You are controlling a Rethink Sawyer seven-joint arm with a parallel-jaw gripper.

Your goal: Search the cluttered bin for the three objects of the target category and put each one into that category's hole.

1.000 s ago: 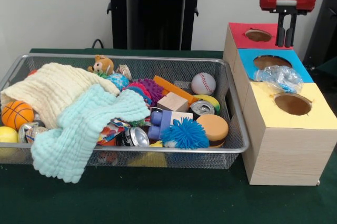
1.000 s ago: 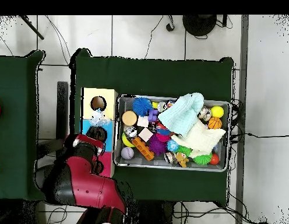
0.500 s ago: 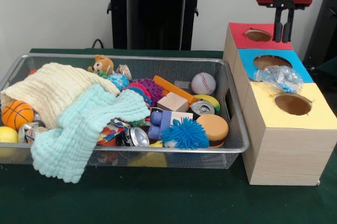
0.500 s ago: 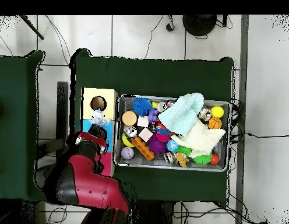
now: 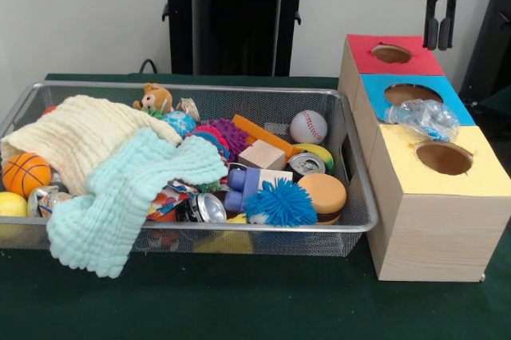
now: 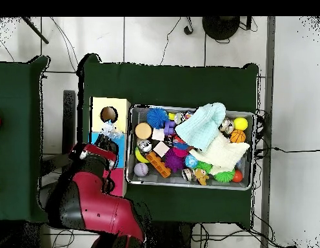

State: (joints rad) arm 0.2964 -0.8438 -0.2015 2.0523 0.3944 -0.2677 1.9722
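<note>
Gripper (image 5: 441, 34) raised above the blue middle of the sorting box (image 5: 431, 220), jaws nearly together and empty. One clear bottle (image 5: 425, 119) lying on the box's blue section beside its hole, touching the yellow section. Bin (image 5: 363, 224) at bench centre, holding towels (image 5: 120, 188), balls and cans; other bottles not discernible.

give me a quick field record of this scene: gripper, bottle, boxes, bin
gripper: gripper above the blue box, holding nothing
bottle: crumpled clear bottle lying on the blue box, at the yellow box edge, not in a hole
bin: wire bin cluttered with toys, two cloths, cans
cans: silver can, another at the front
</note>
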